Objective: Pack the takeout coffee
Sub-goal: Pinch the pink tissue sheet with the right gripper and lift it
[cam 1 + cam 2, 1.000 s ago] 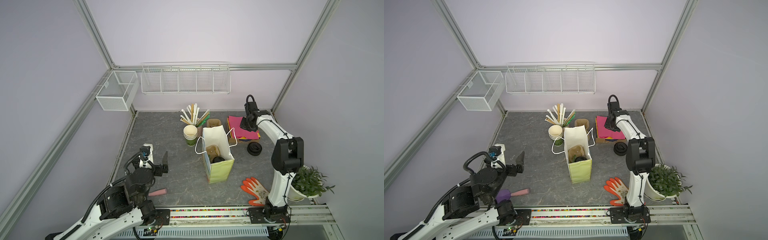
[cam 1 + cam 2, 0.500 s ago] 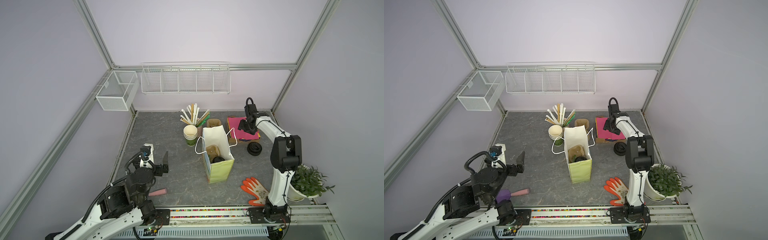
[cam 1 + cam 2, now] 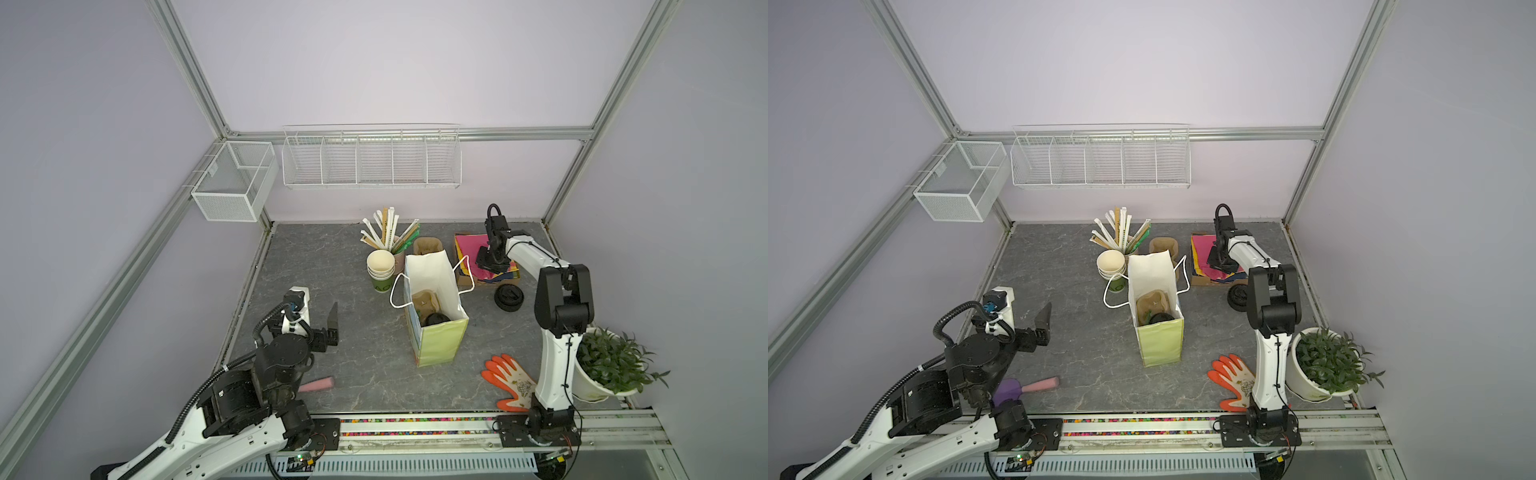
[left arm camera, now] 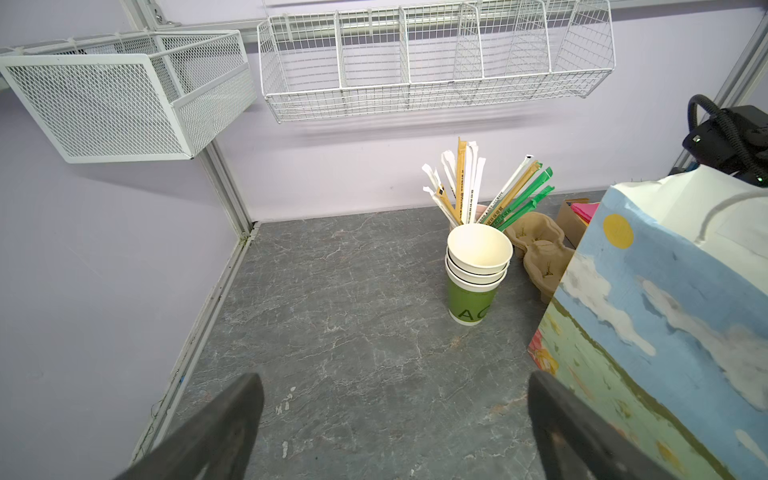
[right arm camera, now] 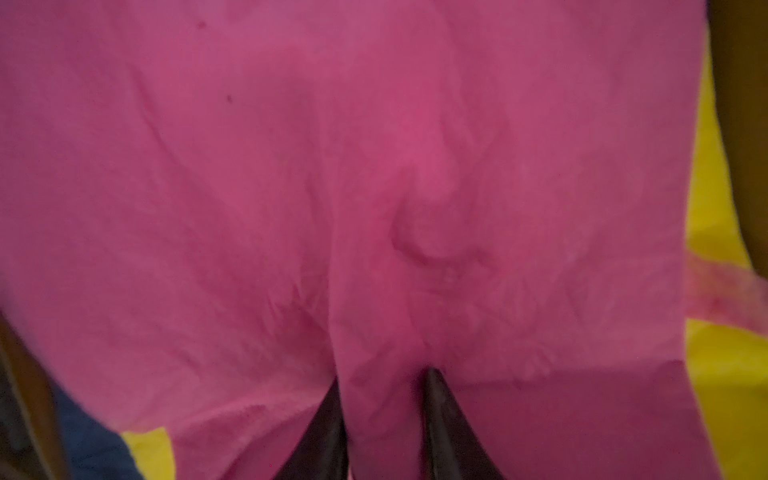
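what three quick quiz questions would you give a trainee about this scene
1. True or false: the left end effector is shut.
2. The right end effector pinches: A) a green cup B) the pink sheet C) the orange glove
3. Fill in: the paper bag stands ____, mouth open.
Key: 1 false; 2 B; 3 upright

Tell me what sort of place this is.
Likely a lab robot cell staged as a café packing station: aluminium-framed lilac walls, stacked green paper cups, paper-wrapped straws, open paper carrier bag.
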Controlling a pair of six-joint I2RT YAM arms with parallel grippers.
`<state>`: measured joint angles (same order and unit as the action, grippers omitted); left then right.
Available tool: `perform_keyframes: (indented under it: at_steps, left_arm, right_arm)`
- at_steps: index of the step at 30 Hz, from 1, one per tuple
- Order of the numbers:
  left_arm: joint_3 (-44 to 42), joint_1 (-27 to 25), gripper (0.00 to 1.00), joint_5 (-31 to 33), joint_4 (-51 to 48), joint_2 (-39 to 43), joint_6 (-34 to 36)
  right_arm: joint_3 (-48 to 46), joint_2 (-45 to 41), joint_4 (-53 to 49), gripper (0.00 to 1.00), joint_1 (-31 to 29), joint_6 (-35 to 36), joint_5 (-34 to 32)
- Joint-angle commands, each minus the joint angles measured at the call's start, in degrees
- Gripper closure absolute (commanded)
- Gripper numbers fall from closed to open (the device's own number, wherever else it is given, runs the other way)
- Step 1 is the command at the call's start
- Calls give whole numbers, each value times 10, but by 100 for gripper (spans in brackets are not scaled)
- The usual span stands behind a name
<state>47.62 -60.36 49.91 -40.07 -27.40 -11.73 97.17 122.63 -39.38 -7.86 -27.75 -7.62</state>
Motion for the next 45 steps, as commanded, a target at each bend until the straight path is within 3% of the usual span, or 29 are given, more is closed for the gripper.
perform_keyframes:
  at_steps: [1,18,33,36,45]
  left_arm:
    - [-6,4,1,3,5,-2,4]
    - [-6,5,1,0,3,0,4]
    - [-5,5,1,-4,2,-5,2]
    - [-5,5,1,-5,2,-6,2]
    - [-3,6,1,-9,-1,-12,0]
  right_arm:
    - [-5,-16,4,72,4,-1,8]
    - [-19,-69,-5,92,5,-16,-5]
    - [-45,-165,-4,93,5,-24,-1]
    - [-50,-220,-10,93,5,-27,8]
    - [-134,-491,24,93,-26,-26,83]
